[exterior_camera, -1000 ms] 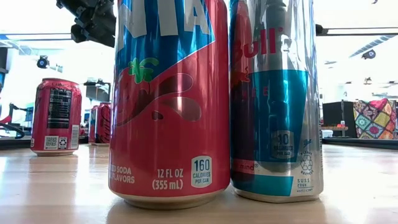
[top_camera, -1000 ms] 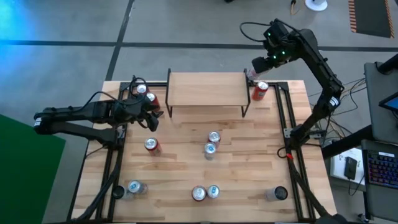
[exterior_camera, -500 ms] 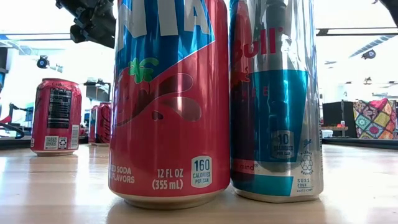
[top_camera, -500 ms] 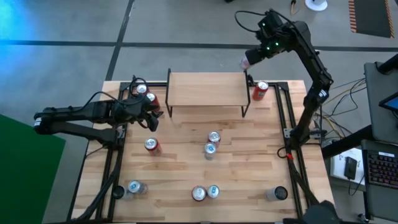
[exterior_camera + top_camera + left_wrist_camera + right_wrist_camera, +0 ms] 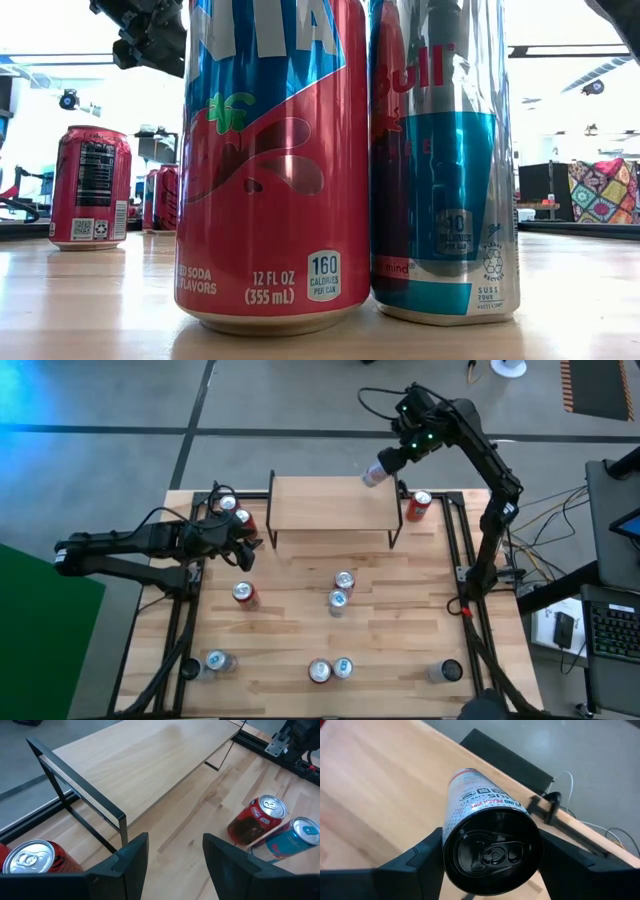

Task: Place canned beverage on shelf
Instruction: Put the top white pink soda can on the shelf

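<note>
One slim can [image 5: 487, 827] sat clamped in the right gripper [image 5: 385, 463], above the shelf [image 5: 330, 503] corner. Left gripper [image 5: 172, 855] waited beside it, fingers parted, empty.

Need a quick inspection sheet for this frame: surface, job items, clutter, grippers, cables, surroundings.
Surface: slatted wooden table; cans scattered over it.
Job's things: shelf at the table's far edge, plank top bare; white can held tilted above its far right corner.
Clutter: red can right of the shelf; two cans left of it; red can; pair of cans mid-table; more along the near edge.
Grippers: right gripper shut on the white can; left gripper open, empty, left of the shelf.
Cables: black cable looped off the right arm; wires beside the table.
Surroundings: grey floor; keyboard at right.
</note>
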Robot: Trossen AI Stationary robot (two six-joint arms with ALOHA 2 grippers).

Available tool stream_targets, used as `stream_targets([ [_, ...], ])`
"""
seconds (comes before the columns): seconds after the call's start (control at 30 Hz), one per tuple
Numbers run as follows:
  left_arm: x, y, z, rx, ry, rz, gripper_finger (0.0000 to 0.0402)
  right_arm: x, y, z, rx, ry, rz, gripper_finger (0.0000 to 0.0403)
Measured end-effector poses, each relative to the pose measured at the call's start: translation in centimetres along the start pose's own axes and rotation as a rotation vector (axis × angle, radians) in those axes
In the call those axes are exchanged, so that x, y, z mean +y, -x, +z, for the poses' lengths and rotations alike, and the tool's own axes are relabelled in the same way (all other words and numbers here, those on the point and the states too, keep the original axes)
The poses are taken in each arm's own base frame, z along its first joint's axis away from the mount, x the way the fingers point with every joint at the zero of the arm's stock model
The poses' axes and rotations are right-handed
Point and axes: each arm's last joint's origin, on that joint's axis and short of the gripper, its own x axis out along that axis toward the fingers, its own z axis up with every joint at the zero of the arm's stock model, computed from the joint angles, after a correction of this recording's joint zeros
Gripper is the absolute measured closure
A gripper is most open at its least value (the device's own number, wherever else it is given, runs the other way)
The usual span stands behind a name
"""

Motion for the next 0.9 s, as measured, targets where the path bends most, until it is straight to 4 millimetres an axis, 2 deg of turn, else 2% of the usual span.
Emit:
stream_targets([
  [0.17,0.0,0.0,0.0,-0.001,0.0,0.0,0.0228,2.2,0.6,-0.7,-0.003,0.03,0.044,0.0156],
  [0.37,0.0,0.0,0.1,-0.005,0.024,-0.003,0.0228,5.7,0.4,-1.9,0.027,0.097,0.105,0.0156],
  [0.47,-0.3,-0.3,0.1,-0.005,0.026,-0.009,0.0228,6.8,0.1,-2.5,0.047,0.138,0.114,0.0156],
  [0.8,-1.5,-2.9,-0.4,0.095,0.001,-0.014,0.0228,6.7,-1.7,-2.8,0.108,0.165,0.065,0.0156],
  [0.9,-2.2,-4.1,-0.1,0.062,0.011,-0.005,0.0228,6.8,-1.7,-2.8,0.113,0.177,0.081,0.0156],
])
